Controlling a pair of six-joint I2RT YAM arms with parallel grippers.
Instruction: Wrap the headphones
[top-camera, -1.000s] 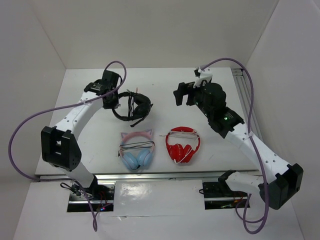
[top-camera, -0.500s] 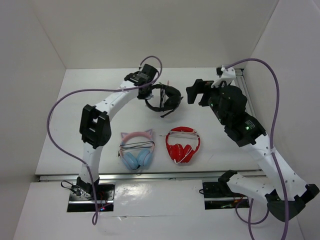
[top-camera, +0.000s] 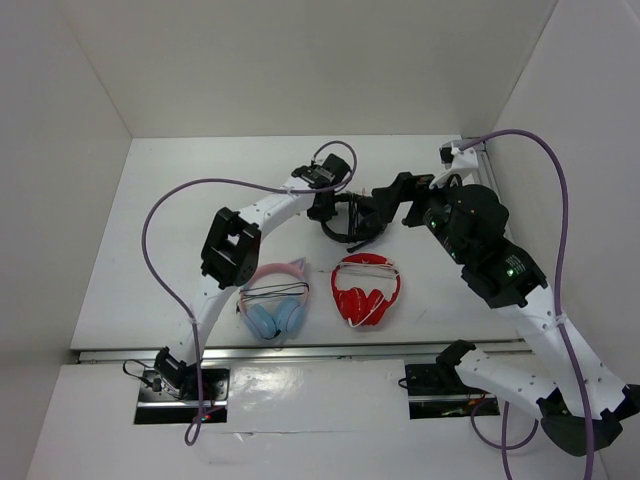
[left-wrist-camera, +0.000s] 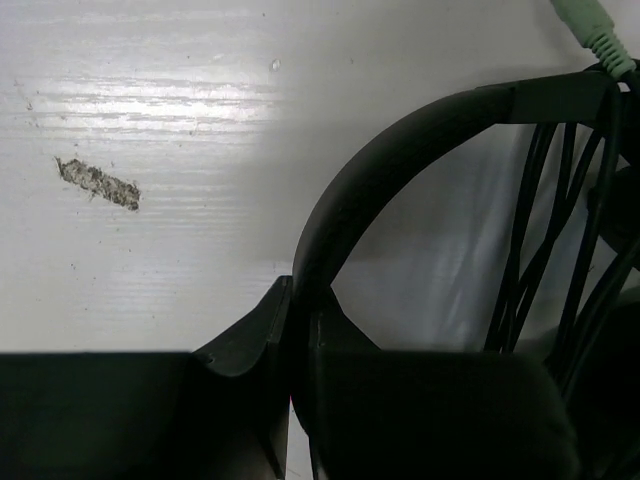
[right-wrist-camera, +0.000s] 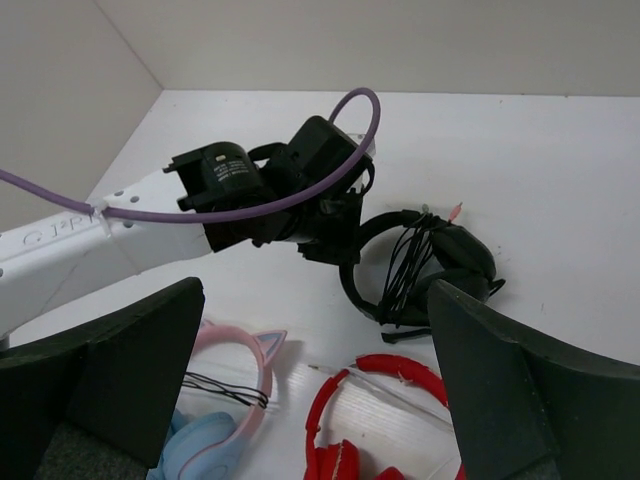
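Observation:
The black headphones (top-camera: 352, 216) lie at the table's middle, the thin black cable wound in several turns across the headband (right-wrist-camera: 405, 265). My left gripper (top-camera: 322, 208) is shut on the headband's left side; the left wrist view shows the band (left-wrist-camera: 400, 150) clamped between the two dark fingers (left-wrist-camera: 250, 340), with the cable strands (left-wrist-camera: 540, 240) at right and a pale plug tip (left-wrist-camera: 590, 25) at top. My right gripper (top-camera: 385, 205) is open wide and empty, hovering by the headphones' right side, its fingers (right-wrist-camera: 130, 370) at the sides of its wrist view.
A pink-and-blue cat-ear pair (top-camera: 273, 298) and a red pair (top-camera: 364, 290), each with cable wound round, lie nearer the front edge. White walls enclose the table on three sides. A rail (top-camera: 490, 190) runs along the right wall.
My left gripper has carried the black headphones rightward from the table's left-middle to its centre. My right arm has shifted a little right and up, its open gripper now close to the headphones.

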